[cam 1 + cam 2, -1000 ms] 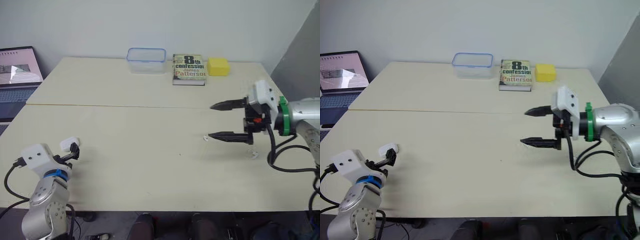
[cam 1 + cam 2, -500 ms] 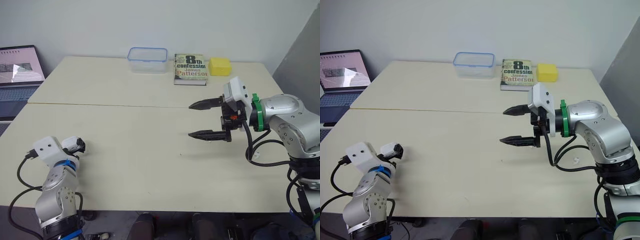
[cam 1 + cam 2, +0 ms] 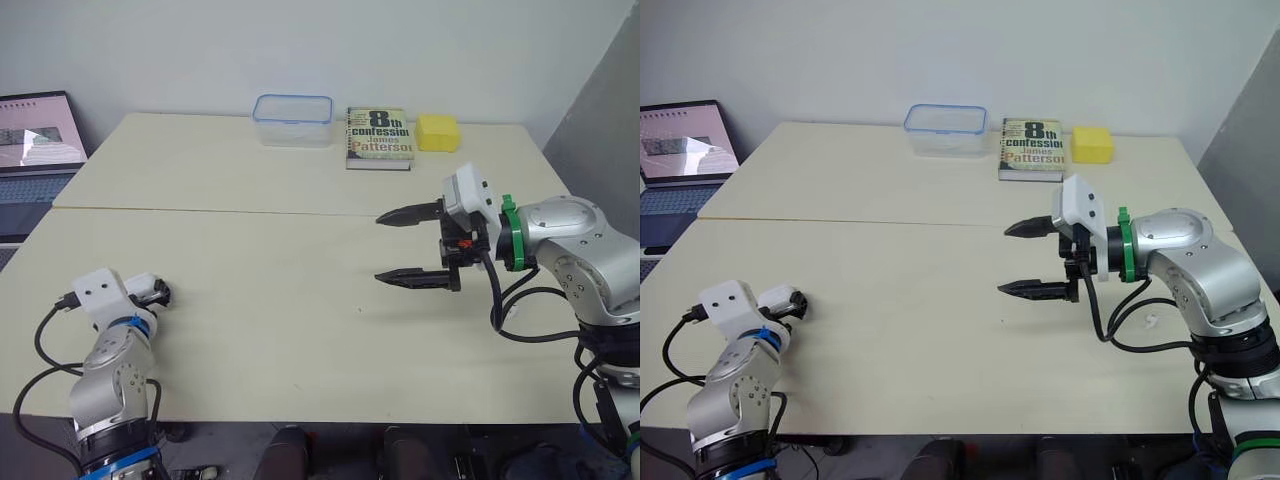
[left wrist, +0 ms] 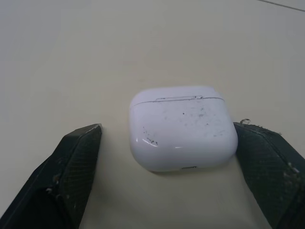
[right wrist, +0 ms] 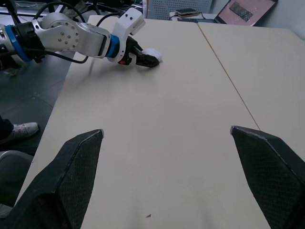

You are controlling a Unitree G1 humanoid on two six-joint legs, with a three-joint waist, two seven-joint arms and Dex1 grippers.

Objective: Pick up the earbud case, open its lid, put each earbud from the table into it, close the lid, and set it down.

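Jaws on my left gripper [image 4: 167,131] stand apart, straddling the earbud case [image 4: 183,129], which lies flat on the table [image 3: 280,310] at the near left. One finger looks to touch its side; the other leaves a gap. My right gripper [image 3: 380,248] hangs wide open and empty over the middle right. I judge the case light, rigid and glossy, so its rounded corners could squirt out of a pinch. I'd squeeze across the flat sides of the body, below the lid seam, leaving the lid free.

We count one each: white rounded earbud case [image 4: 183,126], small white earbud [image 3: 1152,321], clear blue-rimmed plastic box [image 3: 292,119], paperback book [image 3: 379,137], yellow block [image 3: 438,132], open laptop [image 3: 35,150].
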